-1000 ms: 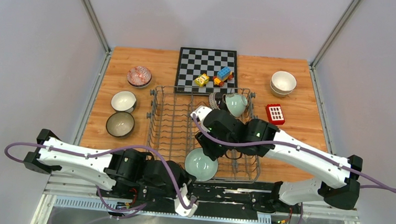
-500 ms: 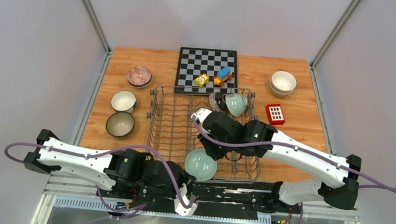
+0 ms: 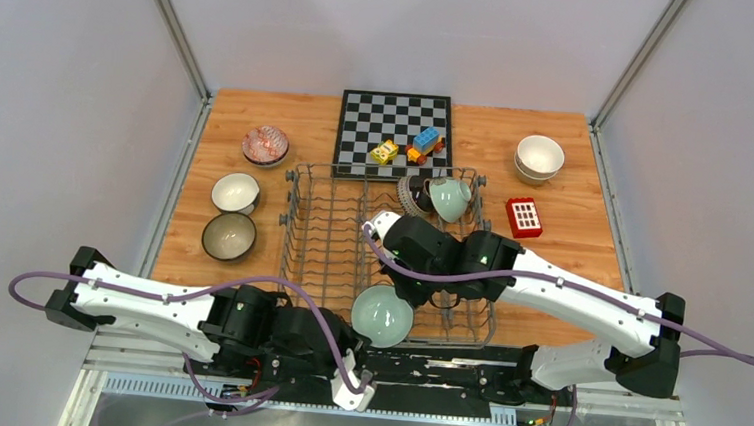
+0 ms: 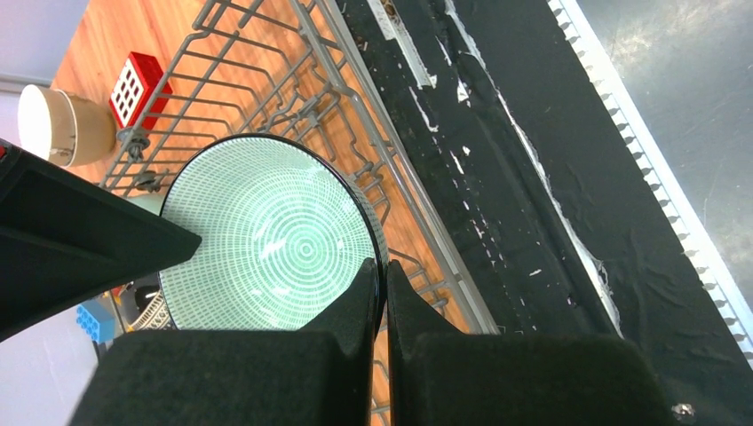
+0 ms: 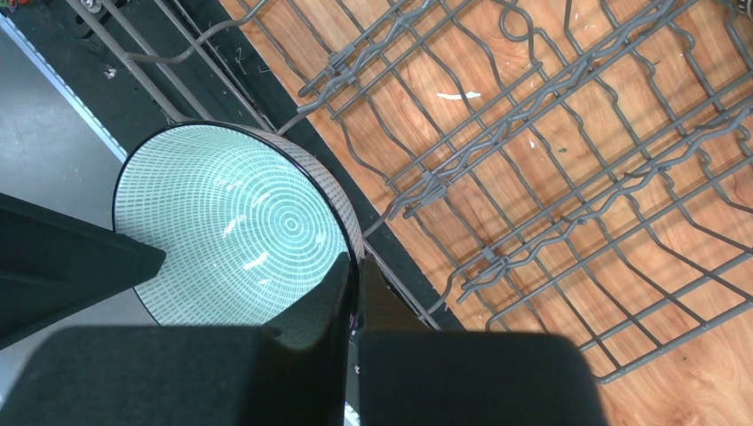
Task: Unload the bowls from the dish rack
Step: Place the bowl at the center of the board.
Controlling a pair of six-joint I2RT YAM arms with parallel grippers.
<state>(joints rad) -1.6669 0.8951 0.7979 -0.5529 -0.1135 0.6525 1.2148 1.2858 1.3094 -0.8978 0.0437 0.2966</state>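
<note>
Tabletop (image 3: pixel 592 228); right arm (image 3: pixel 568 292) low at mint bowl (image 3: pixel 383 316)

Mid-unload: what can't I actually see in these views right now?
Top view: fingertips of the left hand and right hand, hidden under the arms and the held bowl.
Wrist views: how deep the rim sits in each hand; the hand itself covers it.
Top view: the dark bowl at the rack's far end, mostly behind a mint bowl.

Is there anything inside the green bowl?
Empty. Both wrist views look straight into the green bowl and show only its ringed pattern, nothing inside.
</note>
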